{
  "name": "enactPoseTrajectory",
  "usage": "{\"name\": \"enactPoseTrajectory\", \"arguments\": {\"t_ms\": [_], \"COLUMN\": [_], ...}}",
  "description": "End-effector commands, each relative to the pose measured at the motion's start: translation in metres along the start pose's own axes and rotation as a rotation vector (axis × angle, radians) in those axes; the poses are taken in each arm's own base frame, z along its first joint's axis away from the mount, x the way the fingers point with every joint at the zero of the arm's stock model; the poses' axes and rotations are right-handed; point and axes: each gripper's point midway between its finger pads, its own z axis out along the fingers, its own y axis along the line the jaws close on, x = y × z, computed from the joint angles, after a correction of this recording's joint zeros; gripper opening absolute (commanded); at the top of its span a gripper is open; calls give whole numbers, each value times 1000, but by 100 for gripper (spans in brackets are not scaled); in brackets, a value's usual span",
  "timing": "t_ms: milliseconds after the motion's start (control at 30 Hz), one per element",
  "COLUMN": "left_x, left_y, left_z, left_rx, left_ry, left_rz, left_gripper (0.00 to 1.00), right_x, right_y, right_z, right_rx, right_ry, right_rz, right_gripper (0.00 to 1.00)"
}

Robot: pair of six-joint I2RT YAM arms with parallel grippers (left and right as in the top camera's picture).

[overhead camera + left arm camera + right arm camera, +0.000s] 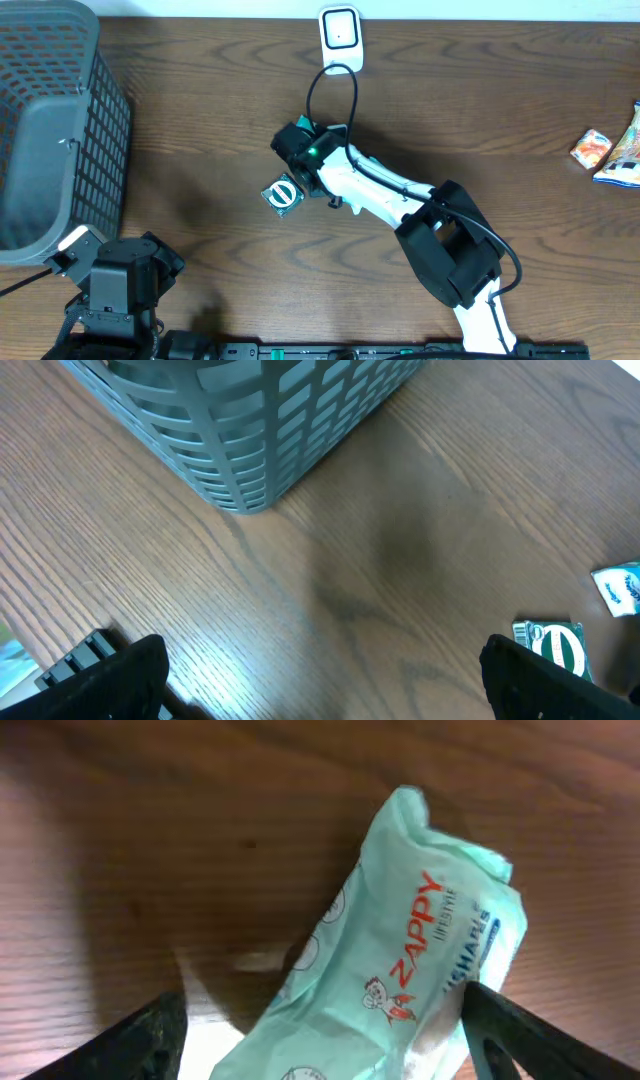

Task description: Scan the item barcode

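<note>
The item is a pale green wipes packet [420, 950] with red lettering, lying on the wooden table [283, 193]. My right gripper [320, 1035] stands open over it. Its right finger [520, 1030] touches the packet's edge, while its left finger [140, 1035] stays apart with bare table between. Seen from overhead, the right gripper [300, 165] reaches to the table's middle. A white scanner [340, 35] stands at the far edge behind it. My left gripper [330, 695] hangs open and empty at the near left [120, 275]. The packet [556, 647] shows blue lettering beside its right finger.
A grey slatted basket [50, 120] fills the far left corner and also shows in the left wrist view [260, 420]. Two snack packets [612, 148] lie at the right edge. A black cable [318, 85] loops from the right gripper back along the right arm.
</note>
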Motion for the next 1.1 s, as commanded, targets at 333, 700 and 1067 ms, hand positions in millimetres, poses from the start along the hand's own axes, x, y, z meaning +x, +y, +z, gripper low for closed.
{"name": "enactPoseTrajectory", "arguments": {"t_ms": [333,700,1067], "left_x": [-2,-2,-2], "left_y": [3,3,3], "left_z": [0,0,0], "left_rx": [-15,-15,-15], "left_ry": [-12,-12,-12], "left_rz": [-15,-15,-15], "left_gripper": [98,98,98], "right_x": [28,-4,-9], "right_y": [-21,-3,-21], "right_z": [13,-47,-122], "right_rx": [68,-315,-989], "right_ry": [67,185,243], "right_rz": [19,-46,-282], "right_gripper": [40,1,1]}}
